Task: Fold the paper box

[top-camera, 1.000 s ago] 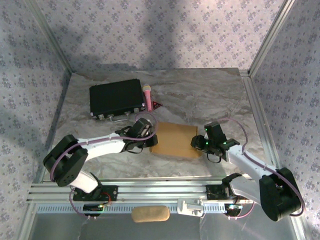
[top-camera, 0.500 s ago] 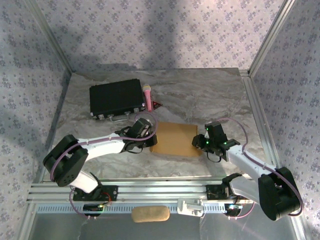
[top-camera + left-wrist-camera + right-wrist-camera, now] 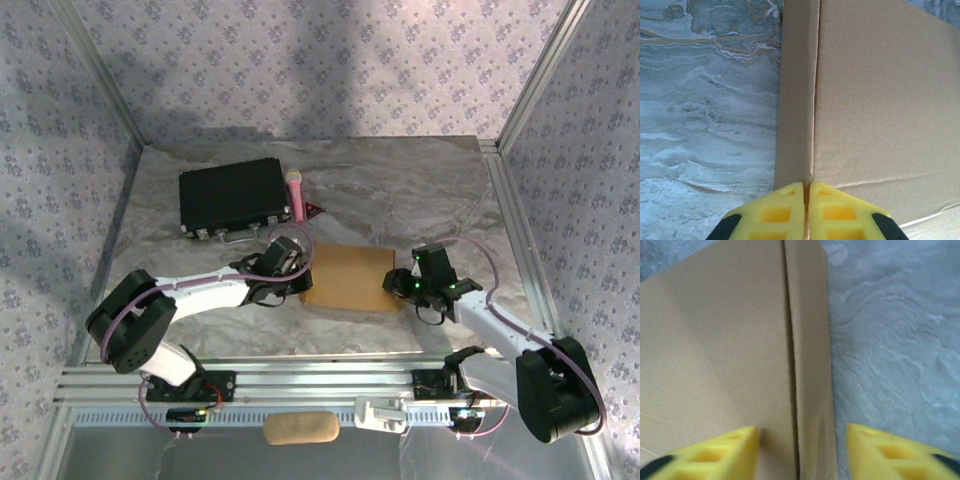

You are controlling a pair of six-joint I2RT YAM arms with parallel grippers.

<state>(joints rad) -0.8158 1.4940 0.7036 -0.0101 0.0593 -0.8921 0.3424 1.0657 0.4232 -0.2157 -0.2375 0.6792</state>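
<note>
Since the paper box point(image 3: 348, 280) stands as a formed shallow box on the marbled table point(image 3: 420, 180), in the middle ground between the two arms and well apart from the black case point(image 3: 232, 196) and the pink microphone point(image 3: 296, 192) at the back, the fold looks to be near its end: closing the lid. The left gripper point(image 3: 807, 200) sits at the box's left edge with its yellow fingers pressed together. The seam between them lines up with the line that parts the narrow left wall point(image 3: 795, 100) from the main panel (whether a thin lip of cardboard is nipped between them I cannot tell). The right gripper point(image 3: 802, 440) is at the opposite edge with its fingers spread, one over the main panel and the other over bare table, so that the narrow right wall point(image 3: 810, 350) runs between them; nothing is held there. Both side walls are already standing, so I judge most of the task done. The next move, as I read it, calls for the right fingers to settle on the lid's edge. They would then press it down into place while the left side keeps the box from sliding. Thin card bends easily, so the push should be light and not buckle the panel.
</note>
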